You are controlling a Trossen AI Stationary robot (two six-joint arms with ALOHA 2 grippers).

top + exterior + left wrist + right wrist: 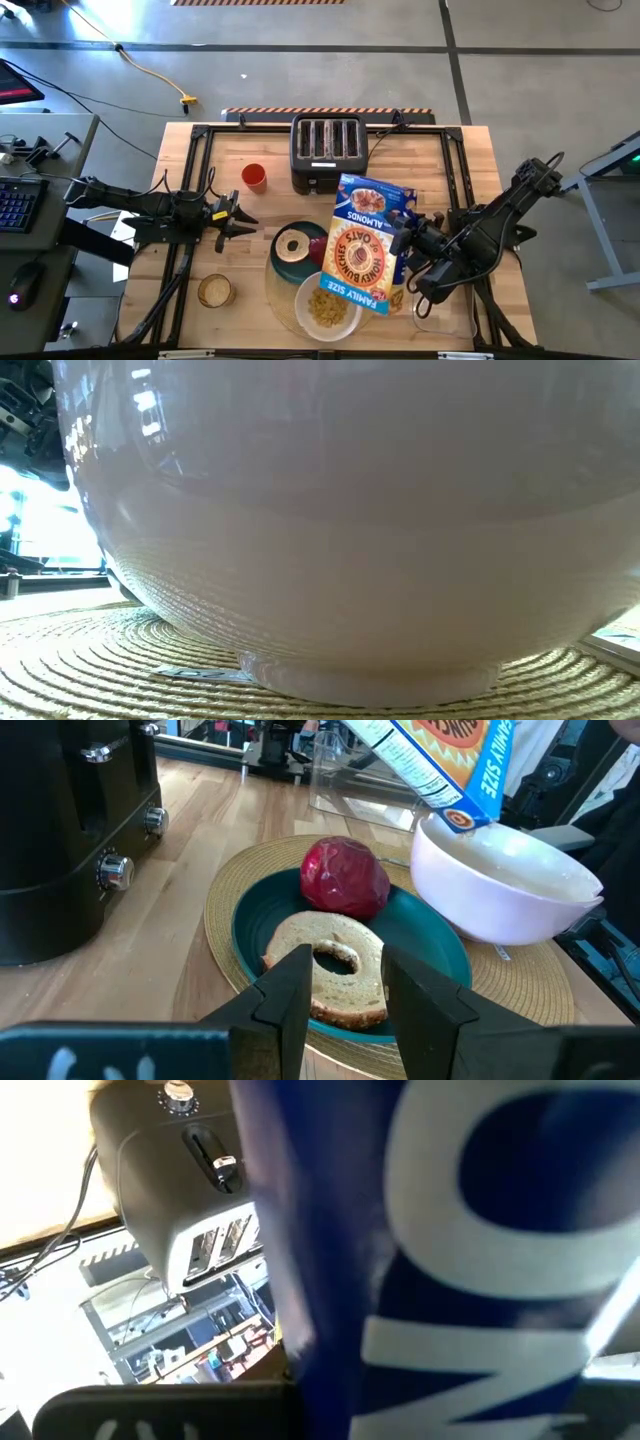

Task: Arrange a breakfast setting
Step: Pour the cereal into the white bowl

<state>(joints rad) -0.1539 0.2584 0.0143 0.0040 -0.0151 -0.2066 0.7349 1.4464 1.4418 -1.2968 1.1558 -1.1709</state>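
One cereal box (365, 245), clamped in the right gripper (408, 240), tilts over the white bowl (327, 308); left gripper (243, 218) open.

Round pale tan woven placemat (225, 890), ringed in concentric coils. Round dark teal plate (250, 925). Glossy plain white bowl (500, 895). Tan ring-shaped bagel half (335, 970), browner at its crust. Small dark red wrinkled food item (345, 878). Blue, orange and yellow cereal box (368, 243), white lettering. Black four-slot toaster (328, 150). Small red cup (254, 176).
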